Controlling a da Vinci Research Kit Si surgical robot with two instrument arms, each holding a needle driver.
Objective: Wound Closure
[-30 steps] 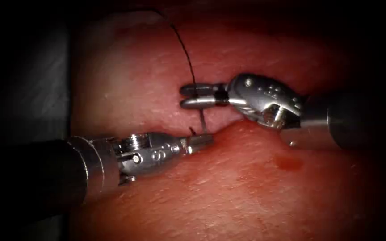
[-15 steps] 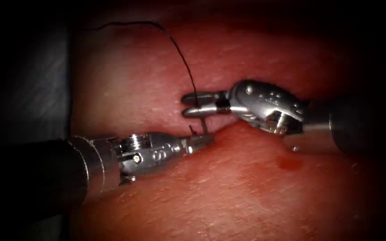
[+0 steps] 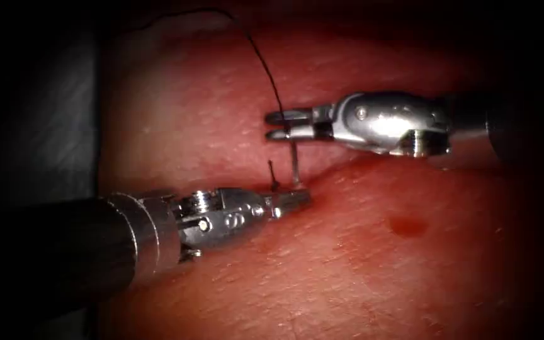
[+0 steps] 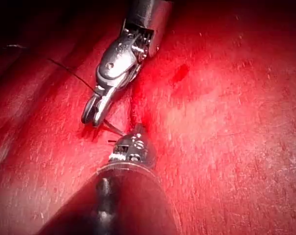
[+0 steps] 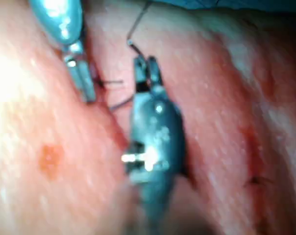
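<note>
My right tool [image 3: 276,125] comes in from the right over the tissue [image 3: 190,113], its jaws shut on the curved needle [image 3: 294,160] near its tail. The needle runs straight down from those jaws into the tissue at the cut [image 3: 335,167]. Dark thread [image 3: 266,69] leaves the jaws and arcs up and away to the left. My left tool [image 3: 297,199] lies low with its jaws shut, their tip against the cut's edge at the needle's foot. I cannot tell whether they pinch anything. A short dark thread end [image 3: 272,173] stands up beside them. The left wrist view has both tools [image 4: 91,115] [image 4: 135,134].
A small spot of red fluid [image 3: 407,225] lies on the tissue right of the tools. Red fluid also wets the cut at the left tool's tip. A dark cloth [image 3: 45,126] borders the tissue on the left.
My right tool has risen, shifted right and turned its wrist, and more of the needle's shaft shows above the tissue. My left tool has slid slightly right along the cut.
</note>
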